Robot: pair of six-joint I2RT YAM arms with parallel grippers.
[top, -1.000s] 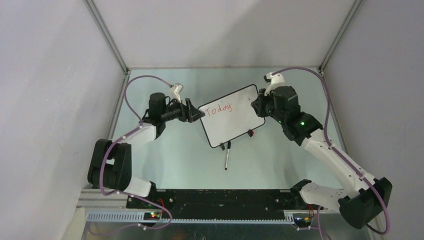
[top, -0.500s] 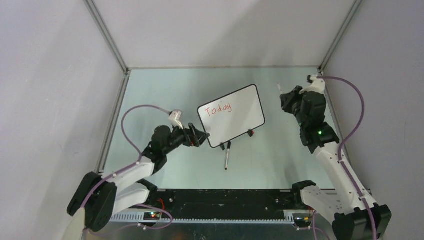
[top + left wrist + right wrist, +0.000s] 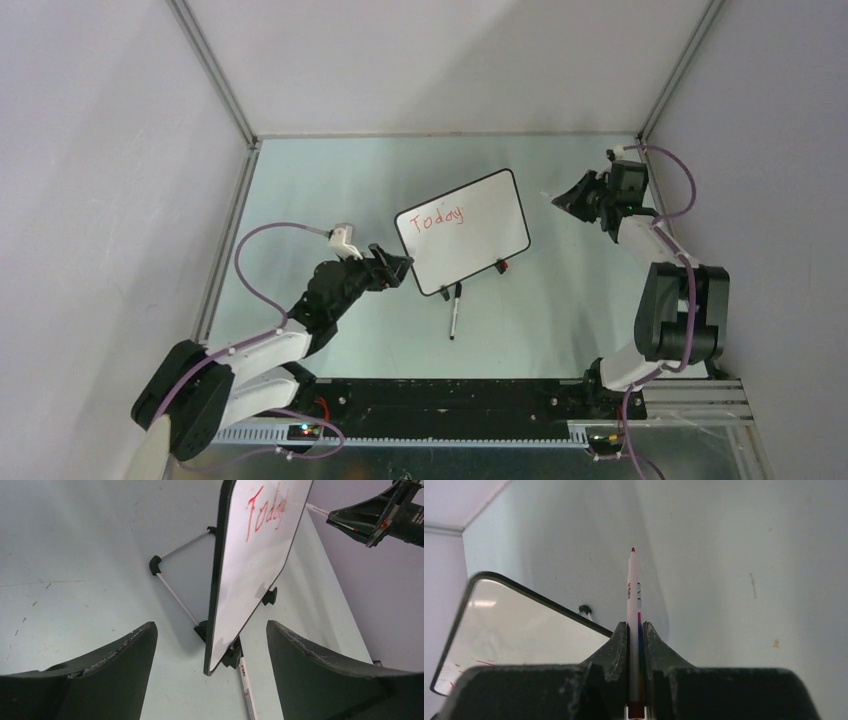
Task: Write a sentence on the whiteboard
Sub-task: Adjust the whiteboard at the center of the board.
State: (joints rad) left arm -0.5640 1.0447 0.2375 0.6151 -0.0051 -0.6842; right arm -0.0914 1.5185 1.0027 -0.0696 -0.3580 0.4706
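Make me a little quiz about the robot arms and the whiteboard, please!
1. True or false: the left gripper is open and holds nothing.
2. What does the right gripper hold? A) a marker B) a sponge C) a cup
3. Fill in the blank: the red word on the whiteboard says ____.

Key: 1 true; 2 A; 3 Today.
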